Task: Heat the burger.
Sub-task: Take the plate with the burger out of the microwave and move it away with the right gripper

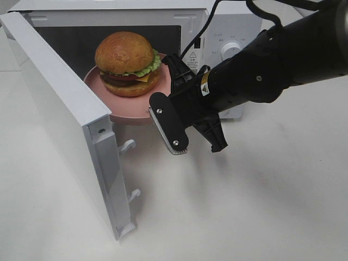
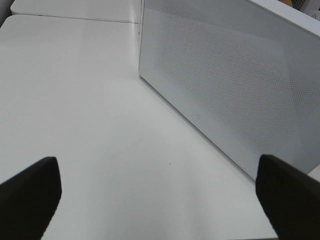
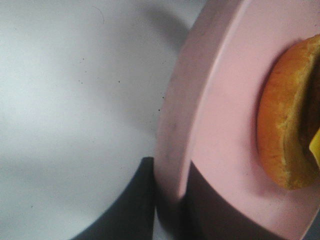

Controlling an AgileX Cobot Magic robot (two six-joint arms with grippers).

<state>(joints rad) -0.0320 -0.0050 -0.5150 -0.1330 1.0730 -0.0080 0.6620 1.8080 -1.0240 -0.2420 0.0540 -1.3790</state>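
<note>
The burger (image 1: 128, 62) sits on a round pink plate (image 1: 124, 105) at the mouth of the open microwave (image 1: 231, 38), and the plate's front part sticks out over the table. My right gripper (image 1: 162, 110) is shut on the plate's near-right rim. In the right wrist view, the gripper (image 3: 172, 212) has one dark finger on each side of the plate's rim (image 3: 175, 125), and the edge of the burger's bun (image 3: 282, 135) shows beyond. My left gripper (image 2: 160, 200) is open and empty, well above the white table beside the door's outer face (image 2: 230, 85).
The microwave door (image 1: 60, 109) swings out to the left toward the front, its latch hooks (image 1: 128, 145) facing the opening. White tabletop (image 1: 244, 206) spreads in front and to the right. The control knob (image 1: 232, 50) sits behind my right arm.
</note>
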